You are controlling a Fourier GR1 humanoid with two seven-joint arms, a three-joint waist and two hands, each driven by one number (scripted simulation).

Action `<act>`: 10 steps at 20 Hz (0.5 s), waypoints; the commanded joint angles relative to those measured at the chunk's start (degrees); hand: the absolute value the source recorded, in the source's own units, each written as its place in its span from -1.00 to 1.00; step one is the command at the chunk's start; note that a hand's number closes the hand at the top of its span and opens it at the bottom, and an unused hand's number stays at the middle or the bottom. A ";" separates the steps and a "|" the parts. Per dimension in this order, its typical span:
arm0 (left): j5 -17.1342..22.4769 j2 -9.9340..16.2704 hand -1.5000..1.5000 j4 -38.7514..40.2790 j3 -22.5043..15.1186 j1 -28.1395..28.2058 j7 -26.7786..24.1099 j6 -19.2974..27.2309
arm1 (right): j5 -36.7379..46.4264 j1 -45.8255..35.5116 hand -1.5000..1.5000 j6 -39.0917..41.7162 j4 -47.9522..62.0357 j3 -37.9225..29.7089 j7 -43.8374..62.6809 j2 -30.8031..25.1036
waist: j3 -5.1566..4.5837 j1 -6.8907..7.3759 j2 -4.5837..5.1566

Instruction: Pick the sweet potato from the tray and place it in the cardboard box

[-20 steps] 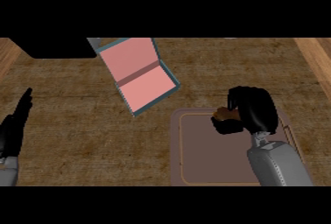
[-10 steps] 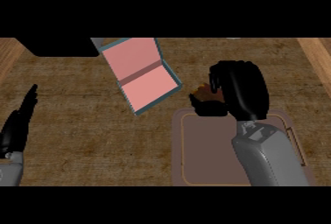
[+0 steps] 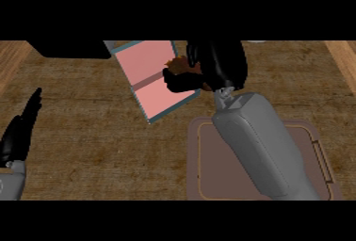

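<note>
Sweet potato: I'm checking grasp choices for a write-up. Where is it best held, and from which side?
Best across its middle, from the right and above, as the right robot hand does now: fingers and thumb curl round the sweet potato, leaving only its left end showing. That side keeps the forearm off the box at the left. The left robot hand rests open at the left edge.

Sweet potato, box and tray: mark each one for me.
sweet potato (image 3: 182, 66), head view, orange bit showing beside the right hand (image 3: 219, 61)
box (image 3: 149, 66), head view, pink inner floor
tray (image 3: 230, 181), head view, bare brown floor left of the forearm
</note>
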 commanded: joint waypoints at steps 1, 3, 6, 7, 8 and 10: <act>-0.65 -2.06 0.00 1.94 -0.79 -1.73 0.01 0.66 | -5.11 -8.92 1.00 -8.74 13.04 -1.52 0.68 0.19 | -0.02 0.39 0.32; -1.19 -1.22 0.00 0.46 -0.78 -0.26 -1.59 0.62 | -9.40 -14.10 1.00 -9.00 19.67 -2.65 1.47 0.20 | -0.03 1.84 0.53; -0.33 -0.32 0.00 -1.55 0.00 -0.49 0.75 -0.86 | -13.30 -17.62 1.00 -11.47 26.26 -4.56 -1.49 0.20 | 0.00 0.81 0.25; -0.08 -0.15 0.00 1.74 0.29 -2.68 -0.55 -1.38 | -14.64 -17.70 1.00 -16.59 30.81 -2.38 -3.31 0.20 | -0.04 1.68 0.72; -0.48 -1.24 0.00 0.56 -0.21 0.24 -2.76 -0.43 | -15.95 -20.71 1.00 -15.94 33.07 -3.42 -1.75 0.20 | -0.06 2.47 0.75; -1.67 -2.27 0.00 3.28 -1.21 -3.49 -2.50 0.30 | -17.65 -21.33 1.00 -20.33 38.43 -2.84 -5.80 0.20 | -0.08 2.62 1.20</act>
